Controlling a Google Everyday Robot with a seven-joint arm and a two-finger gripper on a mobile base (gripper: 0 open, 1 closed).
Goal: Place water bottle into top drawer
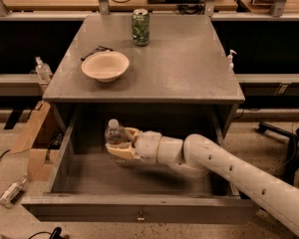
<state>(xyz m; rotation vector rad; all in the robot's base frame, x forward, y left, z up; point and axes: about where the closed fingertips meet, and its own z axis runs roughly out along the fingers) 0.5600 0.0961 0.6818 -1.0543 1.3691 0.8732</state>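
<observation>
The water bottle (114,132), clear with a white cap, stands upright inside the open top drawer (139,208), near its back left. My gripper (120,144) is opening around the bottle's lower body, reaching in from the right on a white arm. The bottle's base is hidden behind the fingers, so I cannot tell whether it touches the drawer floor. The drawer is pulled out fully, with a small metal pull at its front centre.
On the grey table (189,68) sit a green can (140,27) at the back and a beige bowl (105,65) at the left. A cardboard box (35,143) stands left of the drawer. A small pump bottle (231,59) is at the right, an office chair base beyond.
</observation>
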